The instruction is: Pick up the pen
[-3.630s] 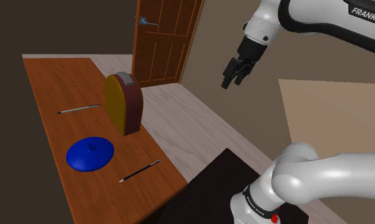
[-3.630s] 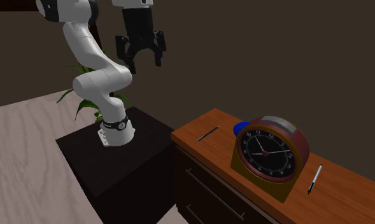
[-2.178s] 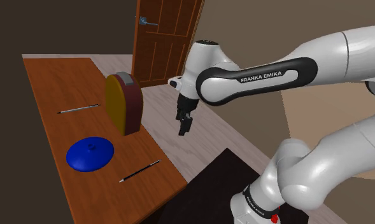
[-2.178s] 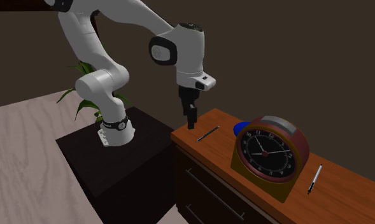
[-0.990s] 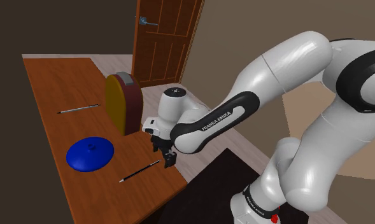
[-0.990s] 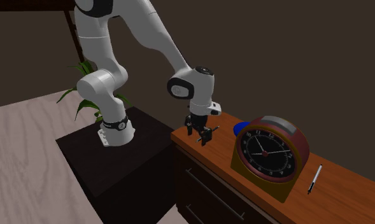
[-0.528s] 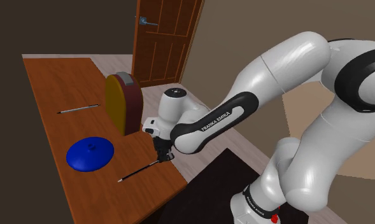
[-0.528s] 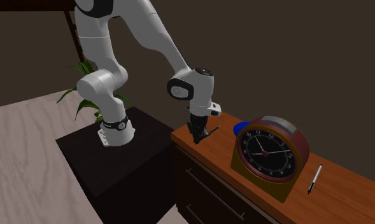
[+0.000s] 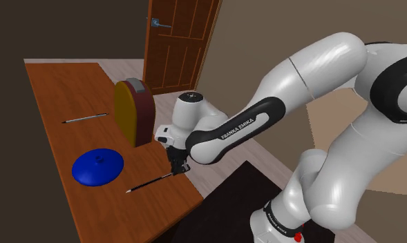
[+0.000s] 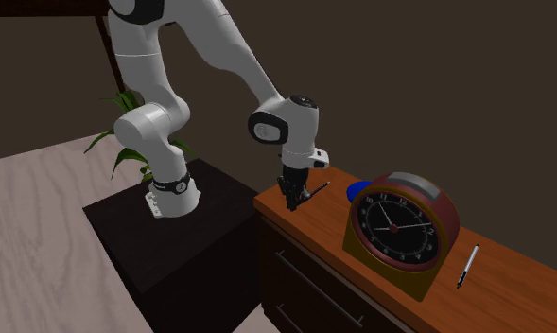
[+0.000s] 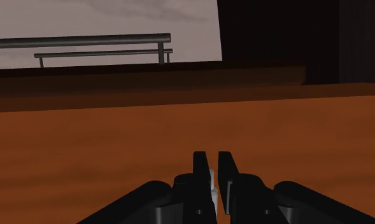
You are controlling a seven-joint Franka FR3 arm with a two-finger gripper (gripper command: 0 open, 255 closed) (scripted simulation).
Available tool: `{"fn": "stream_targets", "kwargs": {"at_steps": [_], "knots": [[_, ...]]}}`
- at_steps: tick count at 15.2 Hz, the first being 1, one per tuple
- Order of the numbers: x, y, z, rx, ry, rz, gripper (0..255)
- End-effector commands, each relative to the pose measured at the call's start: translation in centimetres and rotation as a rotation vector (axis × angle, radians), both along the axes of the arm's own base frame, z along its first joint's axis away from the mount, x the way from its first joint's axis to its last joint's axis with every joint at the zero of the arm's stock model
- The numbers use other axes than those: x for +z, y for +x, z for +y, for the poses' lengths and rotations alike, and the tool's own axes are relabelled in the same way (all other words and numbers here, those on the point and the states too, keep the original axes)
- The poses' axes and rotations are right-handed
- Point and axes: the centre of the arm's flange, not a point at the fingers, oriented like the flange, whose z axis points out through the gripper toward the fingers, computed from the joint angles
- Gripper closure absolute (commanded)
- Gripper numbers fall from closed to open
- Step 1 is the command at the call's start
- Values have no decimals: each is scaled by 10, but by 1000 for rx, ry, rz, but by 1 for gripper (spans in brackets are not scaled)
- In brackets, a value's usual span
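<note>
The claw (image 9: 178,168) is clamped on one end of the thin black pen (image 9: 148,183), low over the wooden bench (image 9: 57,90) near the blue lid (image 9: 97,166). The grasp looks made; lifting it clear is left.

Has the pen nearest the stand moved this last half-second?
Yes. The thin black pen, clasped by the black hand, swung its free tip toward the blue round disc.

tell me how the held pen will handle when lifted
The pen looks thin and straight, so probably stiff and light. The end effector clasps it near one end, so it may swivel. Its slim rod shape suggests rolling if dropped.
</note>
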Motion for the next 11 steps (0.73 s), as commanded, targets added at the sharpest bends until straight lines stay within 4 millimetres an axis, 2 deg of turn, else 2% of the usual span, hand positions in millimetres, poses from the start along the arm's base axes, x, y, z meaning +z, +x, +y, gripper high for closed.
{"fn": "stream_targets", "kwargs": {"at_steps": [1,11], "knots": [[11,0,1,0,0,0,255],[64,0,1,0,0,0,255]]}}
